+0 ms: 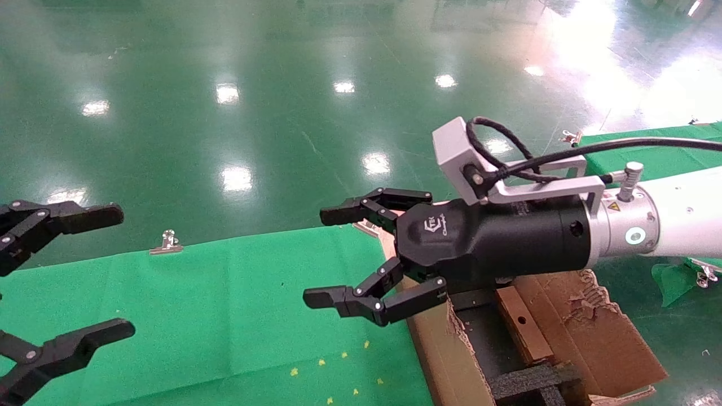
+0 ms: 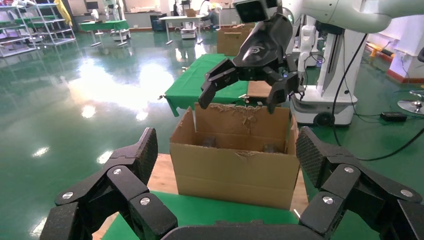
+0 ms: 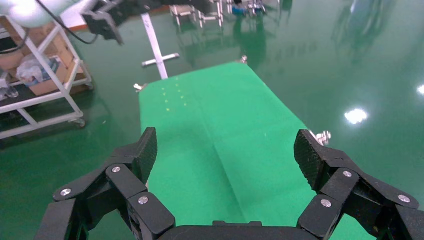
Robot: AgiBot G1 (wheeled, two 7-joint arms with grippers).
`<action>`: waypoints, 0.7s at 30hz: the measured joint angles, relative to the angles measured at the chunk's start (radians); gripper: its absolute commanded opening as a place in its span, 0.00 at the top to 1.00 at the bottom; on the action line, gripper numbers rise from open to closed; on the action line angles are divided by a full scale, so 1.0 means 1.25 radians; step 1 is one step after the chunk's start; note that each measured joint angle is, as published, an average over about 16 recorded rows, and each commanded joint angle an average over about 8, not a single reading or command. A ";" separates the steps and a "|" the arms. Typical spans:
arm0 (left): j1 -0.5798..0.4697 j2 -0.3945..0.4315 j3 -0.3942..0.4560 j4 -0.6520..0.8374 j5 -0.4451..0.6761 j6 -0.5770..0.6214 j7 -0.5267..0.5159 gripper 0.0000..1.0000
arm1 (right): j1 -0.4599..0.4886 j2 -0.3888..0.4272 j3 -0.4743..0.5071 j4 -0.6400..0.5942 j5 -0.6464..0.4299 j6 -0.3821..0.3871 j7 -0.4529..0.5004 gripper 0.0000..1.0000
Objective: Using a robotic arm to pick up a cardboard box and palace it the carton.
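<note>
Cardboard box (image 1: 522,326) lay inside the carton (image 1: 440,349) at the right of the scene, a narrow brown slab with a small round hole in its upper face. It sat between the ragged torn flap on its right and the black foam (image 1: 524,383) on its near side.

By the look of it the box was light and stiff, though thin card like that would likely dent under a hard squeeze. The best hold looked to be across its two long sides near the middle, well clear of the hole. The foam crowding the near end seemed to leave little room for fingers there.

The robotic arm (image 1: 682,214) reached in from the right, and the right end effector (image 1: 324,256) hung spread wide with nothing in it. It sat above the carton's left wall, pointing out over the green counter (image 1: 225,316). The left end effector (image 1: 118,270) waited at the far left, fingers also apart and holding nothing.

Only the head view showed the box itself. The left wrist view caught the carton's plain outer wall (image 2: 235,170) with the right end effector (image 2: 237,105) poised above its rim, but the box could not be made out in it. The right wrist view showed just its own open fingers (image 3: 145,150) over bare green cloth and floor, with neither box nor carton.
</note>
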 measured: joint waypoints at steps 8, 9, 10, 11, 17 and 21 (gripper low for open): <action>0.000 0.000 0.000 0.000 0.000 0.000 0.000 0.00 | -0.097 -0.018 0.137 0.031 0.001 -0.031 -0.051 0.00; 0.000 0.000 0.000 0.000 0.000 0.000 0.000 0.00 | -0.109 -0.020 0.154 0.034 0.001 -0.035 -0.057 0.00; 0.000 0.000 0.000 0.000 0.000 0.000 0.000 0.00 | -0.121 -0.022 0.171 0.038 0.001 -0.039 -0.064 0.00; 0.000 0.000 0.000 0.000 0.000 0.000 0.000 0.00 | -0.133 -0.024 0.188 0.042 0.001 -0.043 -0.070 0.00; 0.000 0.000 0.000 0.000 0.000 0.000 0.000 0.00 | -0.198 -0.036 0.280 0.062 0.001 -0.064 -0.104 0.00; 0.000 0.000 0.000 0.000 0.000 0.000 0.000 0.00 | -0.230 -0.042 0.325 0.072 0.002 -0.075 -0.119 0.00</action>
